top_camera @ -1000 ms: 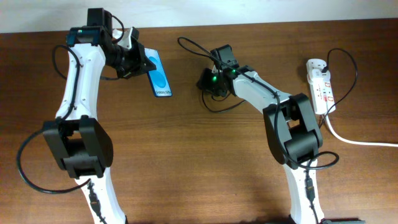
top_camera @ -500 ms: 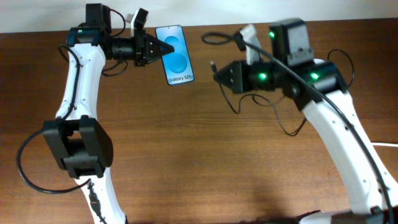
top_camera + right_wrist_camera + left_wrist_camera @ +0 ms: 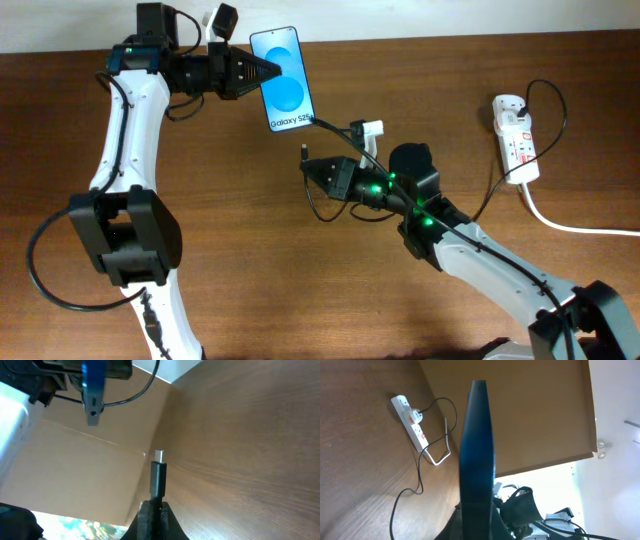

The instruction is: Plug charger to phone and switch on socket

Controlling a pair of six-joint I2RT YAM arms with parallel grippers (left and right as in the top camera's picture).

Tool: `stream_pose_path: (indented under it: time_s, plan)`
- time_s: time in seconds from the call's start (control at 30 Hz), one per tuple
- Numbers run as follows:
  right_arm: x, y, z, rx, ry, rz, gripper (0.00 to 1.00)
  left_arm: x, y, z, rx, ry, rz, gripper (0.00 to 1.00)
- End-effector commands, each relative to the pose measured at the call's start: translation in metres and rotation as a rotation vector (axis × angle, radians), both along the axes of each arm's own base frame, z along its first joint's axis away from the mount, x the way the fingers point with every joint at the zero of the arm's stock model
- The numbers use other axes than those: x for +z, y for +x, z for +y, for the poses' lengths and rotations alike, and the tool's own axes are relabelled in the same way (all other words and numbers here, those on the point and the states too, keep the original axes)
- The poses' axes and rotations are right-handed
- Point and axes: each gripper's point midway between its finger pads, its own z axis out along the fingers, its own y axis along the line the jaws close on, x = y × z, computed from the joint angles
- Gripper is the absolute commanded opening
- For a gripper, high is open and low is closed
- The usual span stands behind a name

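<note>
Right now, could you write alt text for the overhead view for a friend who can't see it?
Over a brown table, the left tool holds a blue-screened phone while the right tool aims the charger plug-first toward it, a gap between them. The white socket lies near the table's right edge.

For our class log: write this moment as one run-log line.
left gripper: holding phone; right gripper: holding charger, not yet in phone; socket: untouched

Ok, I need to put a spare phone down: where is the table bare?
Bare wood lies in front, between the left arm and the right arm, and at the back between the phone and the socket. It is crowded around the charger near the phone.
</note>
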Motion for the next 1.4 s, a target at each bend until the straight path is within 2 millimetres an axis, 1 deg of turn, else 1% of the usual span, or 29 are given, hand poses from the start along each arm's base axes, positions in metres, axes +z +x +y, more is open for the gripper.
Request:
stream_pose_path:
  time_s: [0.0,0.17,0.23,0.27,0.37,0.47,0.5,0.6,0.7,0.87,1.17,1.27,1.37]
  plan:
    - [0.023,0.004,0.006,0.013,0.025,-0.052,0.04,0.017,-0.006,0.001,-0.022,-0.048,-0.029,0.00]
    - [0.043,0.008,0.010,0.017,0.041,-0.101,0.04,0.016,-0.007,0.000,-0.023,-0.048,-0.011,0.00]
    - [0.040,0.004,0.016,0.042,0.004,-0.109,0.04,0.015,-0.008,0.000,-0.023,-0.048,0.007,0.00]
    - [0.037,-0.001,0.022,0.068,-0.044,-0.119,0.04,0.015,-0.008,0.000,-0.022,-0.048,0.021,0.00]
    - [0.032,-0.001,0.023,0.079,-0.092,-0.103,0.04,0.015,-0.008,0.002,-0.020,-0.050,0.035,0.00]
    - [0.033,-0.002,0.023,0.090,-0.091,-0.112,0.04,0.015,-0.008,0.002,-0.019,-0.048,0.035,0.00]
    - [0.036,-0.007,0.026,0.128,-0.096,-0.161,0.04,0.015,-0.008,0.002,-0.019,-0.049,0.035,0.00]
    - [0.040,-0.009,0.027,0.151,-0.099,-0.204,0.04,0.015,-0.008,0.002,-0.019,-0.049,0.039,0.00]
    - [0.044,-0.008,0.026,0.150,-0.105,-0.254,0.04,0.015,-0.008,0.002,-0.019,-0.050,0.053,0.00]
    - [0.049,0.006,0.008,0.102,-0.105,-0.262,0.04,0.015,-0.007,0.004,-0.015,-0.051,0.061,0.00]
    - [0.053,0.007,0.008,0.102,-0.096,-0.279,0.04,0.015,-0.007,0.004,-0.012,-0.049,0.069,0.00]
    - [0.053,0.006,0.008,0.104,-0.095,-0.279,0.04,0.007,-0.003,0.005,0.013,-0.002,0.069,0.00]
    - [0.053,0.006,0.008,0.104,-0.095,-0.278,0.04,0.007,-0.003,0.005,0.013,-0.002,0.068,0.00]
